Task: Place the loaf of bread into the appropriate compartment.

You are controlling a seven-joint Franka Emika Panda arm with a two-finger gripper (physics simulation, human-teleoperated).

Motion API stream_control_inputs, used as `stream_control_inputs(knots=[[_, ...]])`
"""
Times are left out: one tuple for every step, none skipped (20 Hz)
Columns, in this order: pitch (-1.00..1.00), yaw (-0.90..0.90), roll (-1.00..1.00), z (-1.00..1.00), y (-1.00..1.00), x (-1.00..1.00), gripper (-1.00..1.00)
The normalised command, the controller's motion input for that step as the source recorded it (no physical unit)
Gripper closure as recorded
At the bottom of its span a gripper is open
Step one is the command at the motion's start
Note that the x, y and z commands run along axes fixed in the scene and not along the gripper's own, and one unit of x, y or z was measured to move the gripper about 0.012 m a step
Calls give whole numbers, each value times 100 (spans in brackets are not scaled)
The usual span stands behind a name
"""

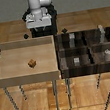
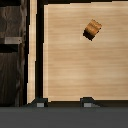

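Observation:
The loaf of bread (image 1: 31, 63) is a tiny orange-brown block lying near the middle of the light-wood tray (image 1: 5, 52). It also shows in the wrist view (image 2: 92, 28), alone on the tray floor. My gripper (image 1: 38, 24) hangs high above the tray's far edge, well apart from the loaf. In the wrist view the gripper (image 2: 63, 103) is open and empty, with two dark fingertips (image 2: 39, 103) set wide apart. The dark-brown divided box (image 1: 61, 57) stands on the exterior view's right. Its near-left compartment (image 1: 72, 66) holds a small pale grey cube (image 1: 76, 61).
The box's near-right section holds a small whitish rounded piece (image 1: 107, 53). The two far sections hold small pale pieces (image 1: 71, 37). Tray and box stand side by side on thin metal legs. The robot base (image 1: 40, 28) is behind them. The dark box's edge (image 2: 10, 60) shows in the wrist view.

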Motion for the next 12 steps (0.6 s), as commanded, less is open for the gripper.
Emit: stream_control_inputs(knots=[[0, 0, 0, 0, 0, 0, -100], [0, 0, 0, 0, 0, 0, -100], [0, 0, 0, 0, 0, 0, -100], [0, 0, 0, 0, 0, 0, -100], [0, 0, 0, 0, 0, 0, -100], [0, 0, 0, 0, -100, 0, -100], [0, 0, 0, 0, 0, 0, -100], [0, 0, 0, 0, -100, 0, -100], [0, 0, 0, 0, -100, 0, -100], [0, 0, 0, 0, -100, 0, -100], [0, 0, 0, 0, -100, 0, -100], [0, 0, 0, 0, -100, 0, -100]])
